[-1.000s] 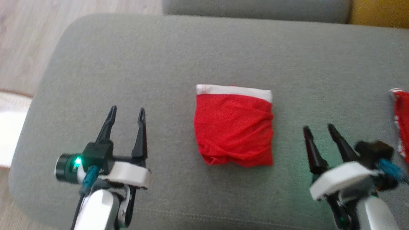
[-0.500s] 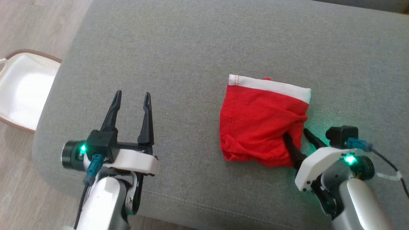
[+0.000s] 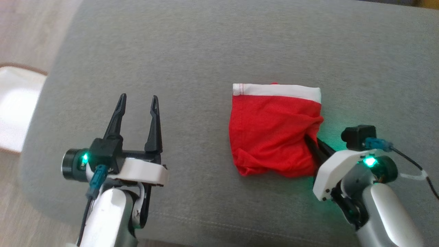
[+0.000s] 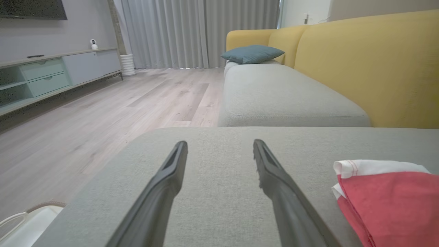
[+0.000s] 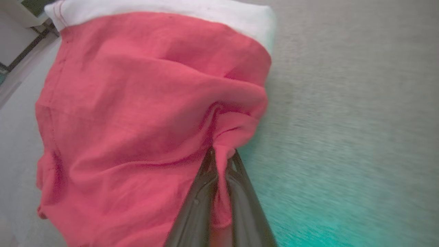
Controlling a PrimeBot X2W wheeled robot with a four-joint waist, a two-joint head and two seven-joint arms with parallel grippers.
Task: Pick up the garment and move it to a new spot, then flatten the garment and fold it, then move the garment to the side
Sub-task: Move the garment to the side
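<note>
Head view: the folded red cloth garment with a white waistband [image 3: 274, 130] lies on the broad grey fabric seat cushion [image 3: 205, 51], right of centre, waistband along its far edge. The right gripper [image 3: 313, 142] sits at the garment's near right corner; one finger lies on top of the cloth there, the other beside its right edge.

Right wrist view settles what the head view hides: the right gripper [image 5: 222, 154] has its fingers closed together with a fold of the garment [image 5: 137, 120] pinched between them. Green light tints the cushion [image 5: 343, 137] beside them.

The left gripper [image 3: 138, 97] hangs over bare cushion, well apart from the garment on its left. Left wrist view: the left gripper [image 4: 220, 143] has its fingers spread wide, nothing between them but cushion [image 4: 219, 212]; the garment [image 4: 387, 199] shows at the right edge.

Container: a white basket with a brown rim [image 3: 17, 103] stands on the floor past the cushion's left edge, also visible in the left wrist view [image 4: 31, 219]. We cannot tell what it holds.

Surroundings, left wrist view: a second grey seat cushion [image 4: 284, 96], a yellow sofa back [image 4: 360, 61], a teal pillow [image 4: 252, 54], grey curtains [image 4: 192, 31], a low cabinet with pale green drawers [image 4: 44, 75], pale wooden floor [image 4: 120, 113]. The cushion around the garment is bare.
</note>
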